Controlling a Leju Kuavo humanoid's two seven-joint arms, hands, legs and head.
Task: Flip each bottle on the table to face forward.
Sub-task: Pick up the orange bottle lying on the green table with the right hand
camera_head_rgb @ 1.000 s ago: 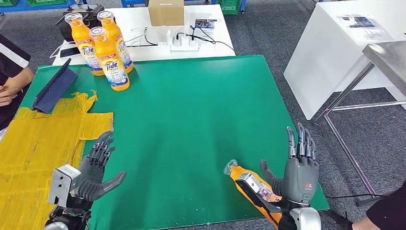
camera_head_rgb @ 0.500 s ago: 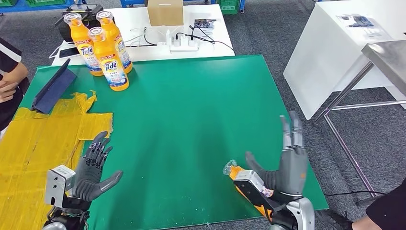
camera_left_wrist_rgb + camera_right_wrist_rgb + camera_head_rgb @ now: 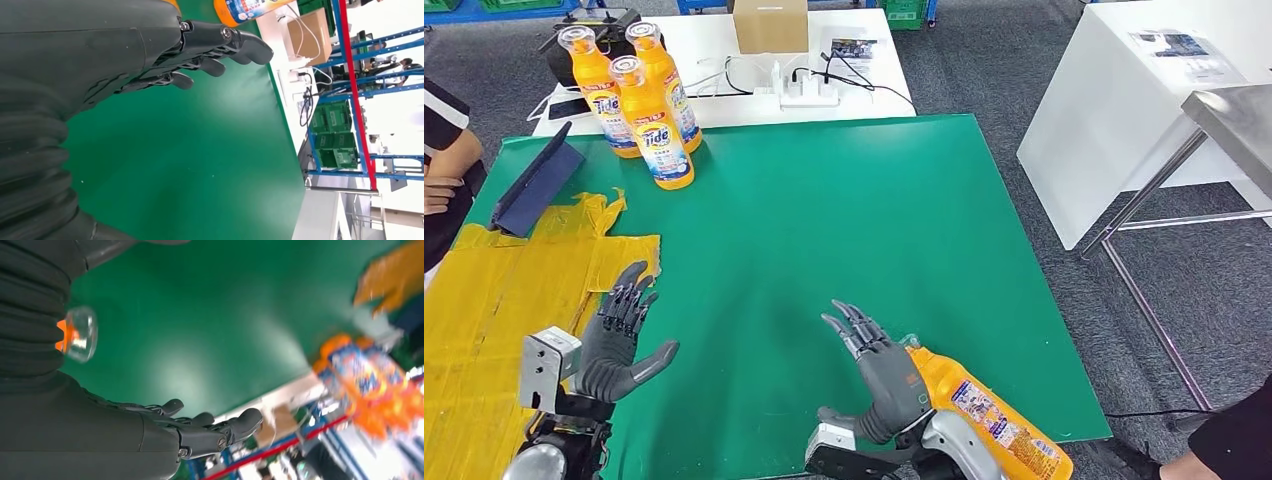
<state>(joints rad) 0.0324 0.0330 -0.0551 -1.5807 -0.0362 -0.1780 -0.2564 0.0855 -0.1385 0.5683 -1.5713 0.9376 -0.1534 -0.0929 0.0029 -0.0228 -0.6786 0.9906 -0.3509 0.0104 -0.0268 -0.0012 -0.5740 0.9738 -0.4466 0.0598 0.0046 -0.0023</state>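
Lying bottle (image 3: 984, 408) at the near right edge of the green table (image 3: 824, 230), on its side, cap end toward table centre, base toward the near right corner, slightly diagonal. Right hand (image 3: 879, 375) just beside it on its left flank, against the neck and shoulder end; contact looks likely but cannot confirm from the head view. Right hand released: fingers (image 3: 852, 325) spread and extended toward the far side, thumb out to the left, palm empty, nothing grasped. Right wrist view matches: fingers (image 3: 220, 427) loosely apart over green, clear cap (image 3: 80, 334) with orange behind it close by the wrist cover, rest of that frame motion-blurred. Bottle itself: orange body, clear cap, label facing up with a white and blue printed panel and small text; not legible enough to call front or back. Left hand (image 3: 619, 340) over the near left part of the table, also released, fingers splayed, thumb out to the right, holding nothing; sits right at the boundary of the yellow sheet (image 3: 499, 300). Left wrist view: fingers (image 3: 215, 47) apart above bare green. Three more orange bottles (image 3: 639, 100) standing upright as a tight cluster at the far left corner, well apart from both hands, labels reading "Tide" toward the camera. Dark blue folder (image 3: 534, 185) left of them, tilted.
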